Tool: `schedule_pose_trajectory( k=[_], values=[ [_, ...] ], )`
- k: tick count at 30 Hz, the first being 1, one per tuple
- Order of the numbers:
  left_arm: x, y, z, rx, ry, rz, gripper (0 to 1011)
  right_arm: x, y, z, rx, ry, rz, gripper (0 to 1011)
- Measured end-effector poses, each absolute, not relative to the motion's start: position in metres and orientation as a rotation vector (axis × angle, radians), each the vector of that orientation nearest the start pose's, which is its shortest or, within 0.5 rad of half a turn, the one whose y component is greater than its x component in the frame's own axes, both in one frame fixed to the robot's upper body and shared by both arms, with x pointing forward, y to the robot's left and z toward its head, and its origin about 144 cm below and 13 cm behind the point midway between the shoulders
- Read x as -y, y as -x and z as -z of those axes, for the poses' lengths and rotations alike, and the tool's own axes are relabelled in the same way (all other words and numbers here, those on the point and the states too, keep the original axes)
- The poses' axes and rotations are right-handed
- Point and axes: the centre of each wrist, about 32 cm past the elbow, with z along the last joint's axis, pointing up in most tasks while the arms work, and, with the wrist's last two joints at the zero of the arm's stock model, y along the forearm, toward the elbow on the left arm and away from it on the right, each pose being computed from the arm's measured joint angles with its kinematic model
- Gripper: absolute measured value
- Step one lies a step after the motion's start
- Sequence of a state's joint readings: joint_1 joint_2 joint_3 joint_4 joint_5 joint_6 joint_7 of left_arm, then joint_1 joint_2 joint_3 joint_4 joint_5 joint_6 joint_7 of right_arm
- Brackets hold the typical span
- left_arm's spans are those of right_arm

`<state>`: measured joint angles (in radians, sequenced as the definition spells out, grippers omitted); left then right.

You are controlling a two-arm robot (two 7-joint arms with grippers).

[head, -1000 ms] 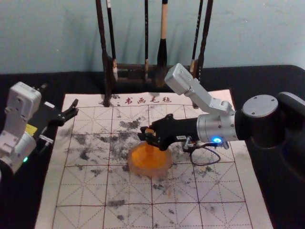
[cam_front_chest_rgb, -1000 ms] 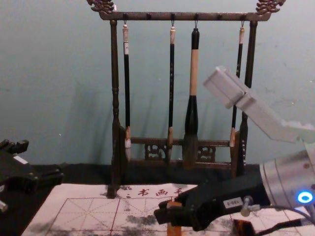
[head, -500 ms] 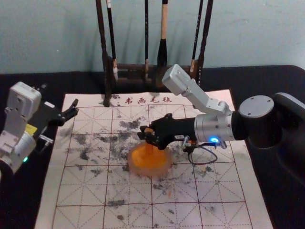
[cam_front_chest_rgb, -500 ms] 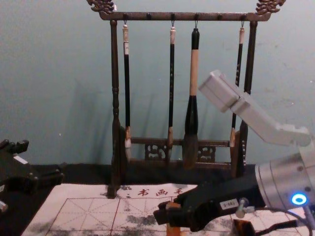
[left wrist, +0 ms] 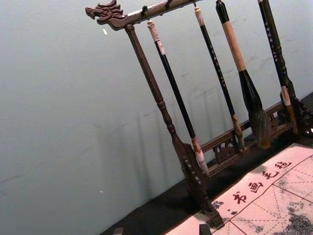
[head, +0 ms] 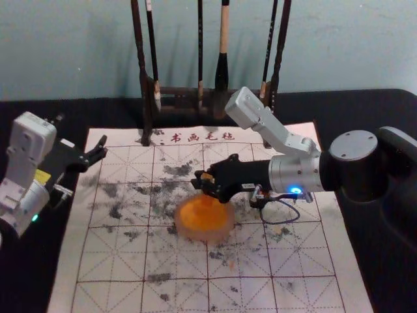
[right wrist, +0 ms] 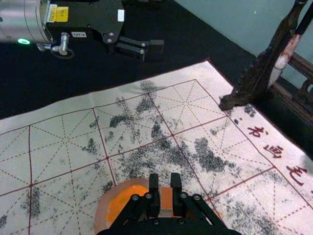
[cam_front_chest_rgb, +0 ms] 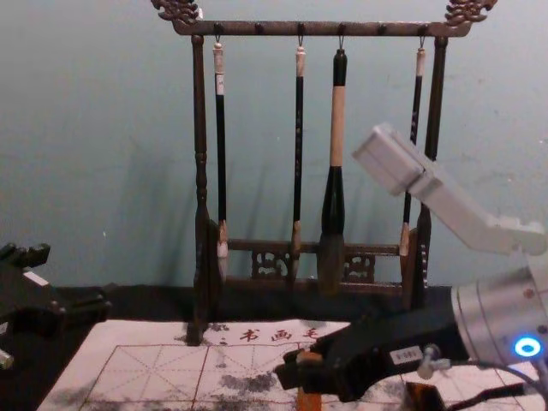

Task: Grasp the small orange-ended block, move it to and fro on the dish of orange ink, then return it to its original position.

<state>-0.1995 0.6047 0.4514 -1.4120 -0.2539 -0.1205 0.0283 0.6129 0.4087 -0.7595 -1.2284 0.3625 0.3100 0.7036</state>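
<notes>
My right gripper (head: 203, 185) is over the far rim of the round dish of orange ink (head: 203, 236), shut on the small orange-ended block (head: 206, 177). The right wrist view has the block (right wrist: 166, 199) pinched upright between the fingertips of the right gripper (right wrist: 165, 188), beside the dish (right wrist: 102, 211). In the chest view the block (cam_front_chest_rgb: 309, 400) extends below the fingers; whether it touches the ink is hidden. At the mat's left edge, my left gripper (head: 99, 150) is parked with its fingers apart; its fingertips edge into the left wrist view (left wrist: 161, 230).
Behind the gridded mat (head: 300, 261) stands a dark wooden rack (cam_front_chest_rgb: 317, 29) with hanging brushes (cam_front_chest_rgb: 335, 128). Just right of the right gripper, a small dark object with orange on it (cam_front_chest_rgb: 423, 396) sits on the mat, near a loose cable.
After a small shift left, my right gripper has moved slightly back to the right with the block. The left arm and the dish stay where they were.
</notes>
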Motion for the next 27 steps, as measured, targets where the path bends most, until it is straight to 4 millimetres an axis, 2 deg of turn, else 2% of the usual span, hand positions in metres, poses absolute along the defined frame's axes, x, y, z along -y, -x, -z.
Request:
schedule_pose_trajectory(
  k=[27],
  values=[
    [-0.310,-0.489,-1.140,0.285,-0.305,-1.248,1001,0.212,-0.564,-1.196,-0.093,0.499,0.376,130]
  ],
)
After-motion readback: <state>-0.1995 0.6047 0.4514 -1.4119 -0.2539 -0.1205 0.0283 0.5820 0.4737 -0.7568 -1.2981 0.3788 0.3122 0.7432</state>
